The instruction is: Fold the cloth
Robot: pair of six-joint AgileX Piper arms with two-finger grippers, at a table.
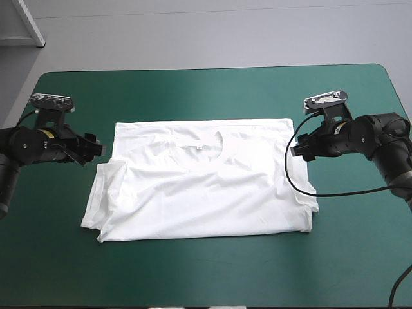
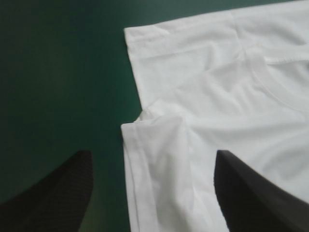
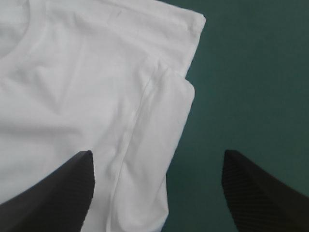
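1. Four black fingers (image 2: pixel 63 193) in all, two per claw, each pair standing wide apart.
2. Left claw (image 2: pixel 153 154) (image 1: pixel 96 149): fully open, nothing held. It sits at the T-shirt's (image 1: pixel 206 193) left edge, pointing in at it. One finger shows against the teal-green cover (image 2: pixel 58 72), the other against white cloth.
3. Right claw (image 3: pixel 158 154) (image 1: pixel 297 147): partly open and holding nothing, at the shirt's right edge. One finger is over cloth, one over the cover.
4. One T-shirt, white, spread flat mid-table (image 1: pixel 193 87) between the two claws. Collar (image 1: pixel 199 143) lies toward the far edge.
5. Two short sleeves (image 3: pixel 166 121), one ahead of each claw, lying flat against the body.
6. One table, with cover showing on all sides of the shirt.
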